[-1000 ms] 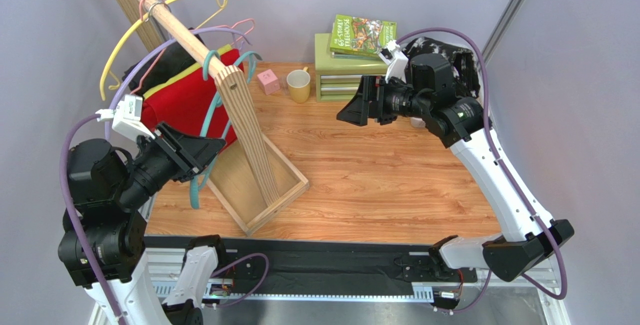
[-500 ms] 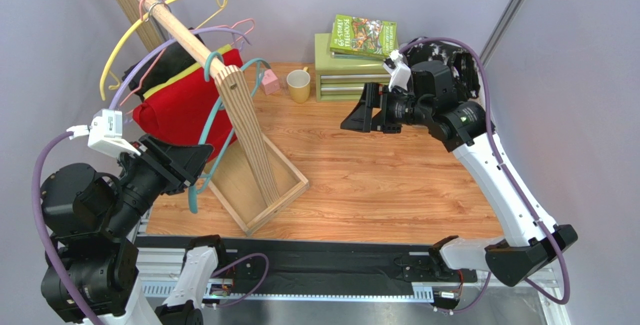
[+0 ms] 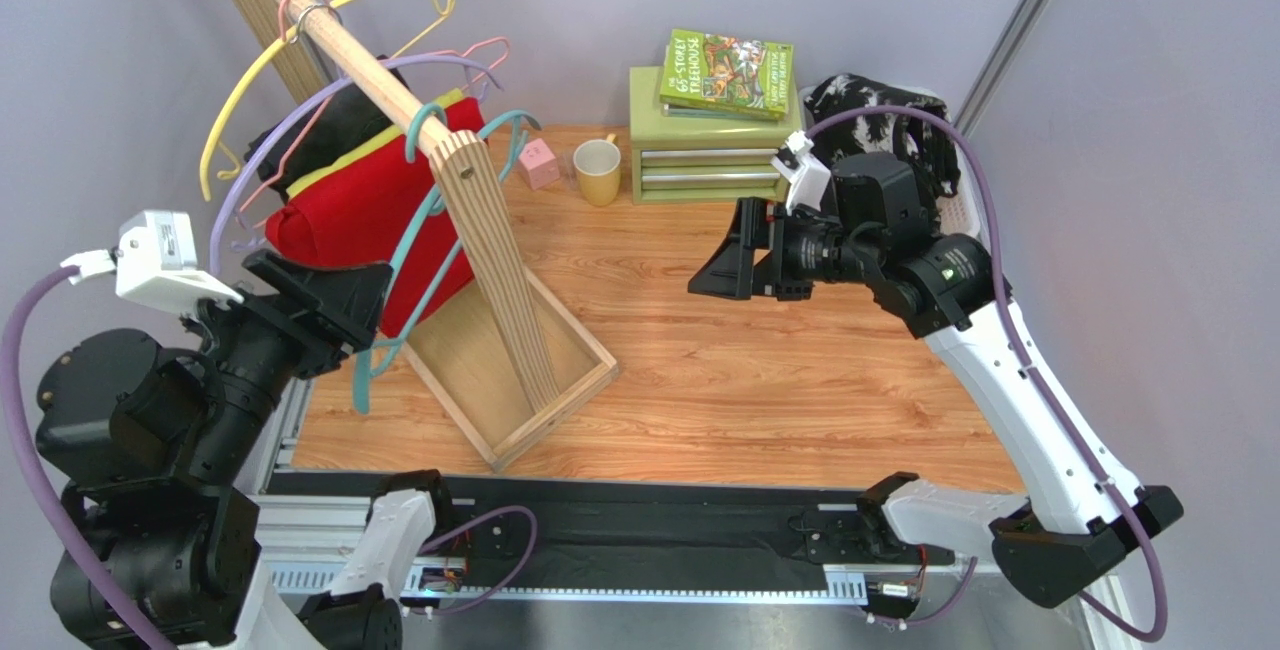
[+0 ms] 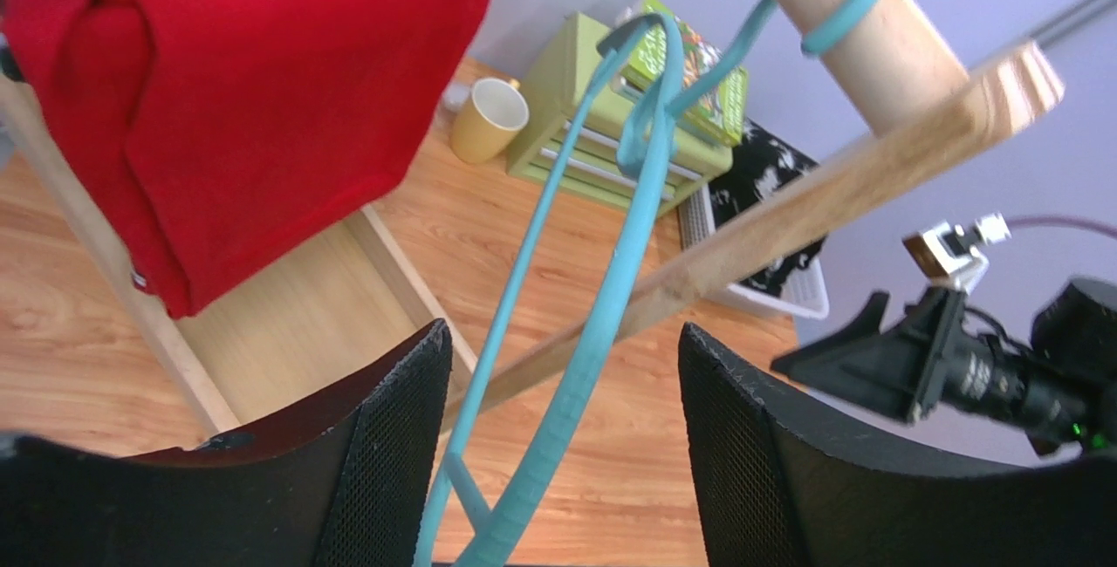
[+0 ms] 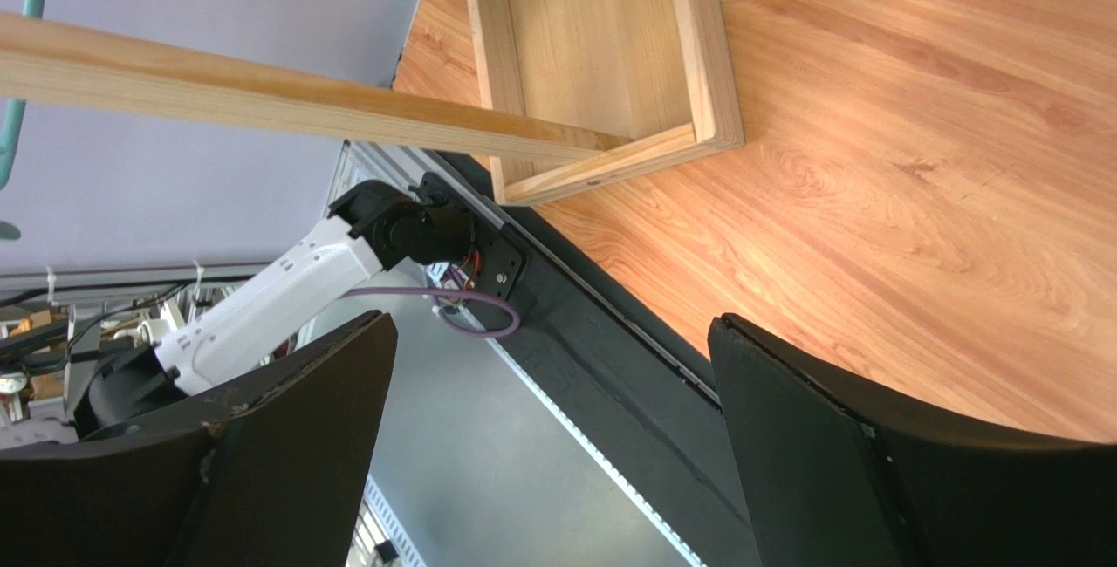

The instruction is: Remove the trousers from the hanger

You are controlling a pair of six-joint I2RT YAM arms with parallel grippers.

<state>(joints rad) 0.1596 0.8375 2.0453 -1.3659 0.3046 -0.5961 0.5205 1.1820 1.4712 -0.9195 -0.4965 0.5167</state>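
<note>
Landmark: the wooden rail point(image 3: 353, 73), slanting up from its tray-like base point(image 3: 504, 365).
Red trousers point(image 3: 353, 215): draped over a hanger on the rail, hanging just left of its lower end, with a yellow-green band along the top fold.
Black trousers point(image 3: 887, 98): splattered with white, lying in a white basket point(image 4: 774, 292) well right of the rail, beyond the green drawers point(image 3: 706, 155).
Writing: the book point(image 3: 726, 73) on the drawers has a busy green cover. A "65" seems readable, but the rest of the title is too small. A small tag at the red trousers' lower corner, seen from the left wrist, cannot be read.
Teal hanger point(image 4: 590, 332): hooked on the rail's lower end, hanging down beside the red cloth.
Left gripper point(image 4: 564, 371): fingers apart with the teal hanger passing between them. I cannot tell whether either finger touches it.
Right gripper point(image 5: 551, 371): fingers spread wide over bare tabletop, right of the rail's base, with nothing between them.
Hidden: the black trousers are partly behind the right arm and its cable. The hanger under the red trousers is covered by cloth, and the rail's top runs out of view.
Near the rail's end: a yellow mug point(image 3: 597, 170) and a pink cube point(image 3: 537, 164).
</note>
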